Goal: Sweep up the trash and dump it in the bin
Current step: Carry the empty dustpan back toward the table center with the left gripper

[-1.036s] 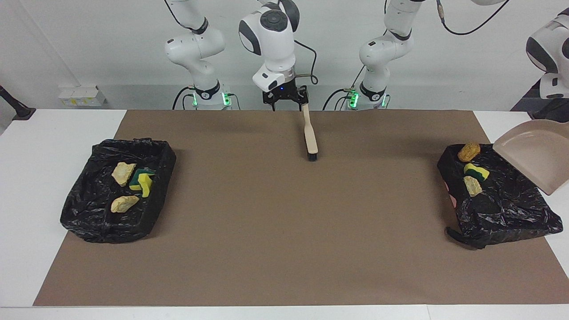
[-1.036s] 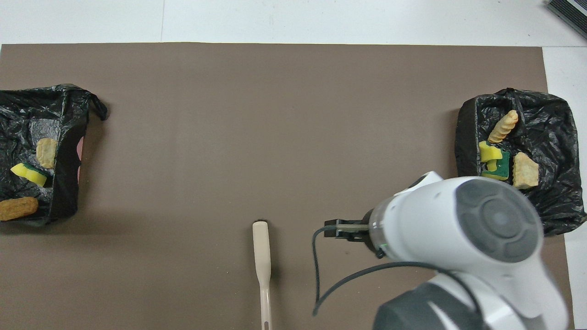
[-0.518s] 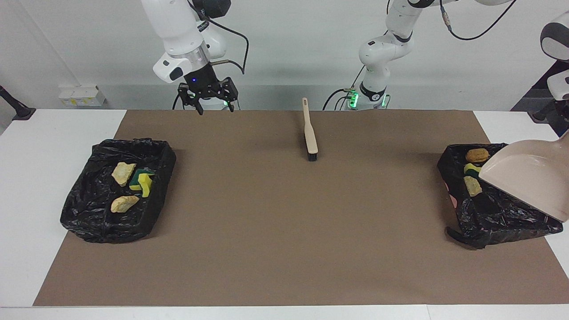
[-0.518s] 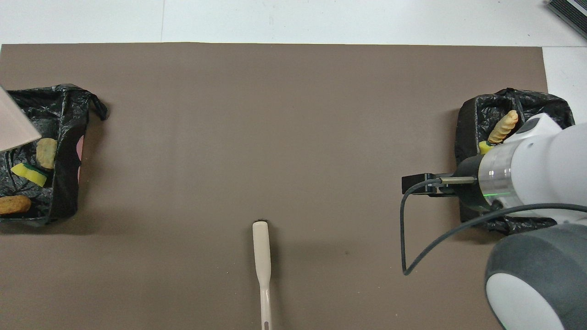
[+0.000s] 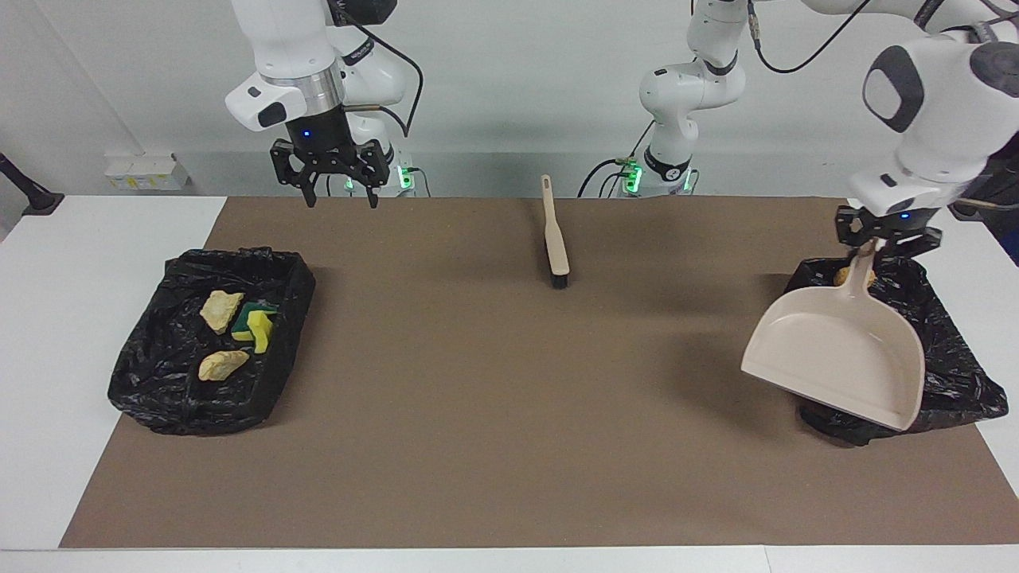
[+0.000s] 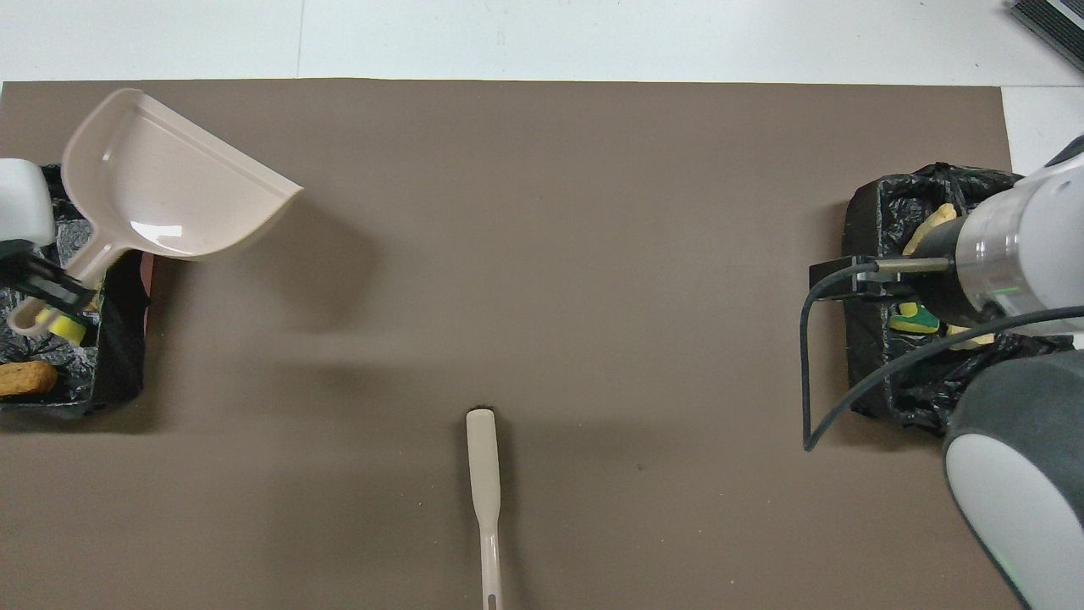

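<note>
My left gripper [image 5: 880, 243] is shut on the handle of the beige dustpan [image 5: 836, 350], which hangs tilted and empty over the mat-side edge of the black-lined bin [image 5: 951, 358] at the left arm's end. It also shows in the overhead view [image 6: 161, 186]. In that bin I see an orange-brown lump [image 6: 25, 379] and a yellow sponge [image 6: 66, 329]. My right gripper [image 5: 338, 193] is open and empty, up near the mat-side edge of the right arm's bin. The bin [image 5: 159, 374] at the right arm's end holds two pale lumps [image 5: 221, 310] and sponges [image 5: 255, 325]. The brush [image 5: 555, 239] lies on the mat.
A brown mat [image 5: 493, 414] covers most of the white table. The brush [image 6: 483, 474] lies lengthwise midway between the two bins, its handle toward the robots. My right arm's wrist covers part of its bin [image 6: 864, 356] in the overhead view.
My right gripper moved toward the right arm's end. My left arm swung the dustpan from outside its bin across it toward the mat.
</note>
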Robot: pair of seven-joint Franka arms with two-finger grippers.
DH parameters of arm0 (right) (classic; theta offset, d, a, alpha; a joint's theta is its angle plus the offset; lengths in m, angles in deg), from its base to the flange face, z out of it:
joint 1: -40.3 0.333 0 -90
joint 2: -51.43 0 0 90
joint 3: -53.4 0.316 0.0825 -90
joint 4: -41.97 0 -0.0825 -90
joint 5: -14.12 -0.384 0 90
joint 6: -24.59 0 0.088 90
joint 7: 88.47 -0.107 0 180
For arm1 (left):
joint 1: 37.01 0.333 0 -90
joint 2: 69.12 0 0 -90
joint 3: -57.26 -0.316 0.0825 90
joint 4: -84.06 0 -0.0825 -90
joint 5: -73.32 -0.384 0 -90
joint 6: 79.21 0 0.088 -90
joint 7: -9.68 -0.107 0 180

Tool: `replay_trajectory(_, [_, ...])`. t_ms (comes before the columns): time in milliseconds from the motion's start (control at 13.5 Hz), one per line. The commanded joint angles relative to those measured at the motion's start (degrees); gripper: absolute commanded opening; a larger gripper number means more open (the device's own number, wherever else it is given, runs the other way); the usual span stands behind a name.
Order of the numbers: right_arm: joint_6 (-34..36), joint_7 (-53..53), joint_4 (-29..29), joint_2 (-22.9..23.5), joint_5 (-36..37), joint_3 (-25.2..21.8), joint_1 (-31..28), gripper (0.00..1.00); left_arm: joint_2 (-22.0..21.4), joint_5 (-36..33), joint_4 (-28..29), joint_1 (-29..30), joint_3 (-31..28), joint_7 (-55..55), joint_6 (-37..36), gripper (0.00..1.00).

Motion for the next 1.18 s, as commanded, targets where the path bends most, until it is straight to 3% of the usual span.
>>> replay_trajectory(0, [4.26, 0.39, -7.27, 3.78, 1.65, 0.89, -1.08, 1.00, -3.88, 6.56, 7.40, -8.23, -1.15, 11.67, 1.81, 0.00])
replay_trajectory(222, [6.82, 0.47, -8.61, 4.58, 2.27, -0.16, -1.08, 1.00, -1.69, 12.56, 12.92, -17.19, -1.23, 22.49, 12.74, 0.00])
replay_trajectory(370, [6.73, 0.56, -7.64, 3.87, 2.01, -0.69, -1.52, 1.00, 5.05, 13.10, 12.95, -24.13, -1.32, 30.83, 20.15, 0.00])
replay_trajectory(518, [6.03, 1.61, -5.62, 2.91, 1.48, -0.78, -2.05, 1.00, 9.73, 13.19, 12.33, -26.09, -1.23, 39.82, 29.29, 0.00])
replay_trajectory(666, [5.59, 2.23, -4.48, 2.38, 1.39, -0.86, -2.49, 1.00, 11.50, 13.45, 10.14, -25.83, -1.15, 40.62, 31.16, 0.00])
replay_trajectory(814, [5.68, 5.47, -3.95, 2.29, 1.30, -0.95, -2.93, 1.00, 16.32, 16.08, 4.62, -26.88, -1.32, 44.39, 31.08, 0.00])
replay_trajectory(1110, [5.68, 7.51, -1.94, 0.98, 0.51, -0.95, -2.93, 1.00, 16.78, 15.30, 3.98, -27.85, -1.32, 48.63, 30.29, 0.00])
